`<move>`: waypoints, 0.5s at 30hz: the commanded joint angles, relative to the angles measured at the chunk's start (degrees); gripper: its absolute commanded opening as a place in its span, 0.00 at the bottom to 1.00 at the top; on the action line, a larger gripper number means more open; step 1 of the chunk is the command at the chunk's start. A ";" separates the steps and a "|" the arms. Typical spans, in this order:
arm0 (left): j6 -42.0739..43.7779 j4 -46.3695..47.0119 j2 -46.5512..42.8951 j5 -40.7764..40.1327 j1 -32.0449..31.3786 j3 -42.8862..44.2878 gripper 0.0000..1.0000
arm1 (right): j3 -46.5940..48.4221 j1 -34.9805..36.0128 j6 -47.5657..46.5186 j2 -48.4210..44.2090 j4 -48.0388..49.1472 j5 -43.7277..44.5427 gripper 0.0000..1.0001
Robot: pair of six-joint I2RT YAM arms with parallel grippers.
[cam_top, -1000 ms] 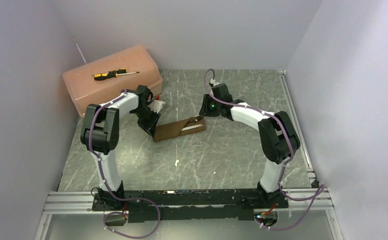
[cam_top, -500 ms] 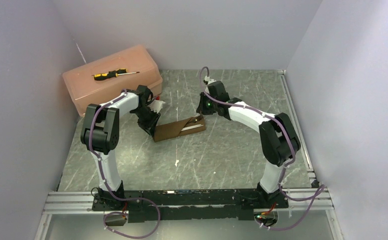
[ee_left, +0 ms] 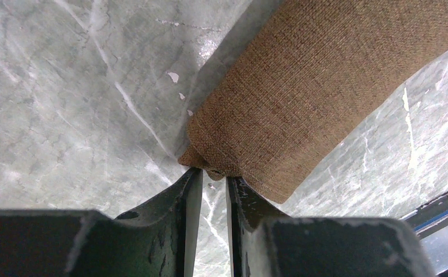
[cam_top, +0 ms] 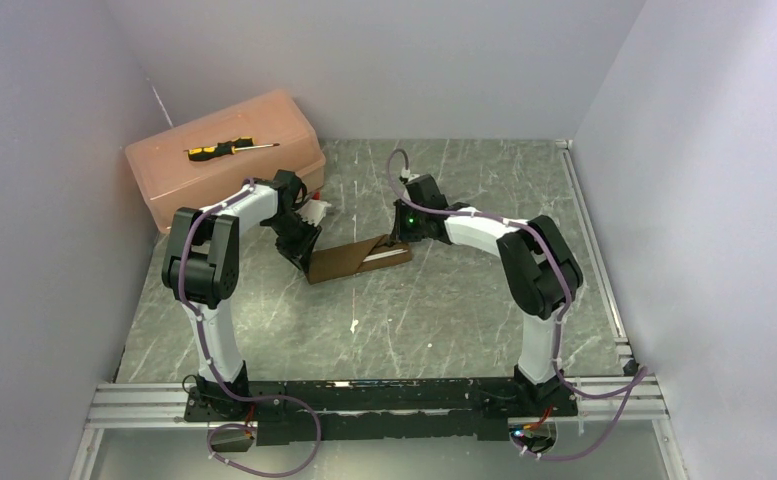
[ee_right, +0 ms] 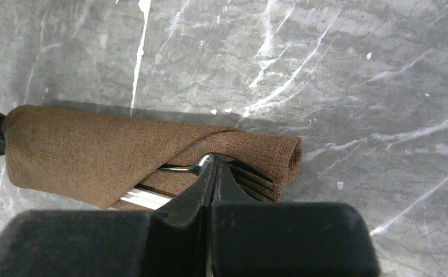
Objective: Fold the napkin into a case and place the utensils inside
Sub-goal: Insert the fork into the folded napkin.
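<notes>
The brown napkin (cam_top: 349, 260) lies on the table folded into a narrow case, also seen in the left wrist view (ee_left: 302, 98) and the right wrist view (ee_right: 89, 150). Utensils sit inside it: a fork (ee_right: 181, 169) with its tines at the case's open right end, and pale silvery pieces (ee_right: 146, 199) below it, which show as a light strip from above (cam_top: 384, 256). My left gripper (cam_top: 304, 256) pinches the case's left corner (ee_left: 210, 171), jaws nearly together. My right gripper (cam_top: 396, 238) is shut, its tips (ee_right: 213, 163) on the fork's neck at the right end.
A pink box (cam_top: 264, 120) stands at the back left with a yellow-and-black screwdriver (cam_top: 226, 149) on top. A small white object (cam_top: 316, 210) lies beside the left arm. A white speck (cam_top: 353, 325) lies on the marble table in front of the case.
My right arm has swung left and down, bringing its gripper onto the case's right end. The left gripper and the case have stayed put.
</notes>
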 commanded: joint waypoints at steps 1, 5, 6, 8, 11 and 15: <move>0.04 0.61 1.29 0.95 -0.19 1.63 0.27 | -0.22 0.54 -0.19 1.32 1.34 1.04 0.00; -0.05 0.64 1.33 1.08 -0.19 1.85 0.27 | 0.64 1.66 -1.29 2.06 -0.90 2.33 0.00; -0.14 0.61 1.46 1.08 -0.19 1.93 0.27 | 0.89 1.93 -1.55 2.10 -1.33 2.72 0.00; -0.24 0.56 1.55 1.24 -0.19 2.09 0.27 | 1.75 2.44 -2.01 2.07 -2.37 3.31 0.00; -0.21 0.44 1.55 1.31 -0.19 2.21 0.27 | 3.03 2.53 -1.74 0.60 -3.56 3.41 0.00; 0.04 0.30 1.49 1.06 -0.20 2.12 0.26 | 4.56 1.58 -1.69 -4.66 -4.35 4.57 0.00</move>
